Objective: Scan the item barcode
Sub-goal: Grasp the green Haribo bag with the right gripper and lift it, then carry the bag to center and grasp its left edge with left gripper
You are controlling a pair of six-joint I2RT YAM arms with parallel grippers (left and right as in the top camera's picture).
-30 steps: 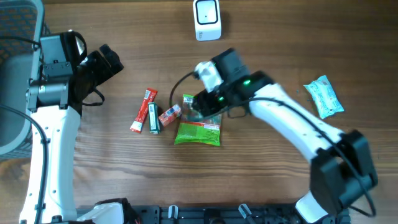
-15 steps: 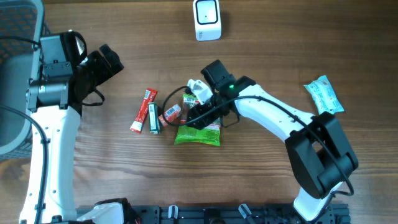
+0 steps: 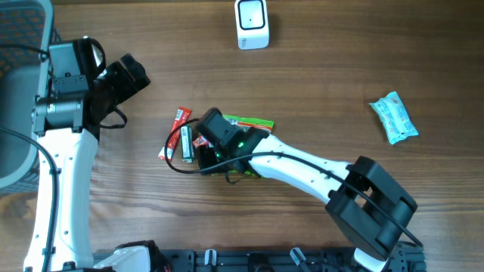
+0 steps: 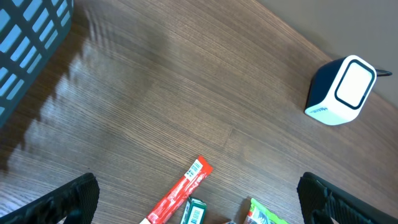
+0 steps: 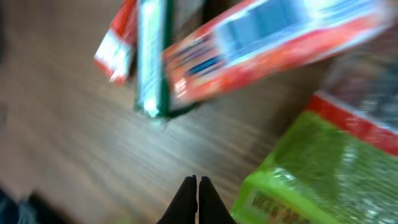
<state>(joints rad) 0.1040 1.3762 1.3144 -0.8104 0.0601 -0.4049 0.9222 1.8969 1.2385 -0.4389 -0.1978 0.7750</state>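
Right gripper [image 5: 197, 198] pinched shut, empty, near red packet [image 5: 267, 46] and green pouch [image 5: 311, 165]; left gripper [image 4: 202, 196] wide

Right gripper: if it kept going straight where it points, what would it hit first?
Likely the bare wooden table just beyond the shut right gripper, with the red-orange packet next in line. The view is blurred, so depth is uncertain.

Left arm [image 3: 64, 162]: long white link, grey and black joint housings, black wrist block. Left cable [image 3: 113, 123]: thin, black, looped.
Right arm [image 3: 295, 171]: white curved link, black boxy joints, small green light [image 3: 240, 141] on wrist. Right cable [image 3: 169, 148]: black, looped.
Left fingers [image 4: 68, 199]: black, ribbed edges.
Right fingers [image 5: 188, 205]: black, slim, tapered tips.
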